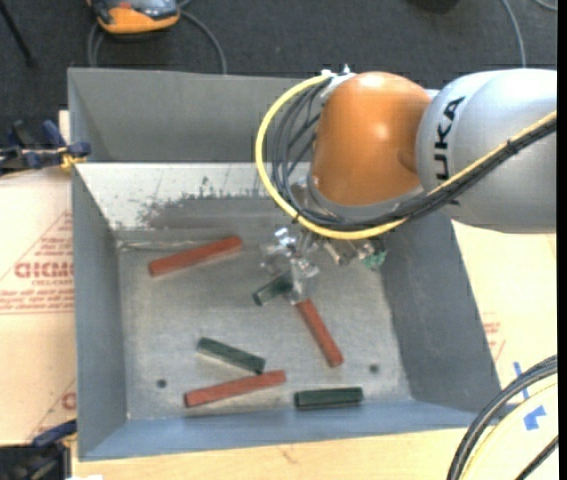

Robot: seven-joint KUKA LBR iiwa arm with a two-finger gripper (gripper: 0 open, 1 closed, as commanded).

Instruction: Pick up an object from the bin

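Observation:
My gripper [291, 256] hangs low over the middle of the bin, under the orange wrist cover. Right below its tip lies a small dark green block [273, 291], tilted; whether the two touch I cannot tell. A red stick [320, 333] runs from just beside that block down to the right. Another red stick [195, 256] lies to the left of the gripper, near the back wall.
Toward the bin's front lie a dark green block [230, 354], a red stick [235, 389] and another dark green block [328, 398] by the front wall. The arm and its cables cover the bin's back right part.

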